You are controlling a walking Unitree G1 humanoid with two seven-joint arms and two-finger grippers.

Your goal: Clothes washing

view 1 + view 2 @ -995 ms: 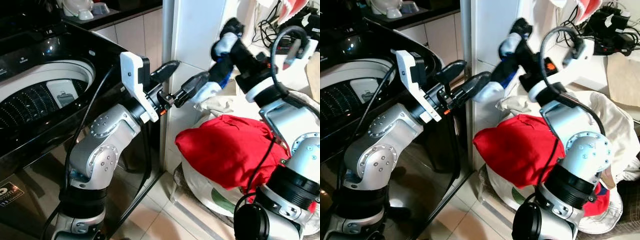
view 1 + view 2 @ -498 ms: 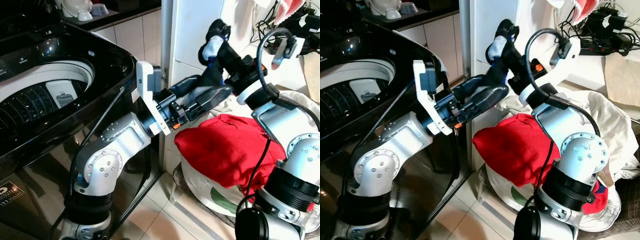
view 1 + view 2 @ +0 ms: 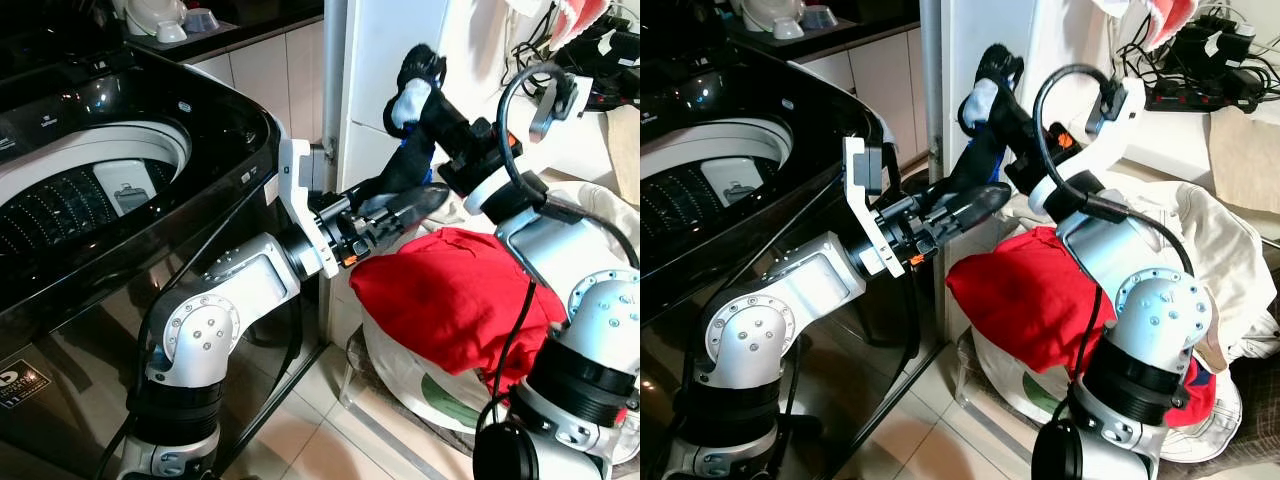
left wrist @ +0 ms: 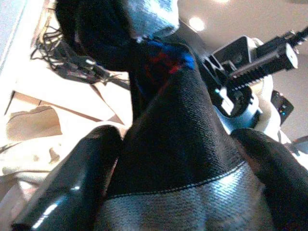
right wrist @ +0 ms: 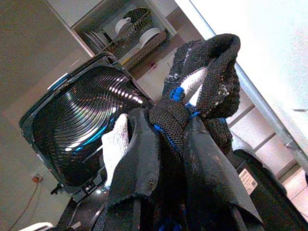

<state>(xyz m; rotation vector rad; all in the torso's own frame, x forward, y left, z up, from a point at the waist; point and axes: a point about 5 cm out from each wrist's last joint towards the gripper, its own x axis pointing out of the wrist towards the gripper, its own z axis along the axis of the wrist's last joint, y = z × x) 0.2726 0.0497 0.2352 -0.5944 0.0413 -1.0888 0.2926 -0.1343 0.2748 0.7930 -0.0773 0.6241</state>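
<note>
Handover time: right end effector (image 3: pixel 412 85) pinches the black sock (image 3: pixel 408 150) above the red garment (image 3: pixel 450 300), while left end effector (image 3: pixel 400 205) has slid in since a second ago, fingers spread around its hanging end. Washing machine (image 3: pixel 110 190) waits leftward.

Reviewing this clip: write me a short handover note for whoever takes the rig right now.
Right gripper: raised by the white wall, shut on a black, white and blue sock.
Left gripper: reaching across just below it, fingers around the sock's hanging end; grip unclear.
Washer: open on the left, drum looks bare.
Red garment: on the laundry pile on the right.
Done: sock lifted.
Left: sock into the washer, then the pile.
</note>
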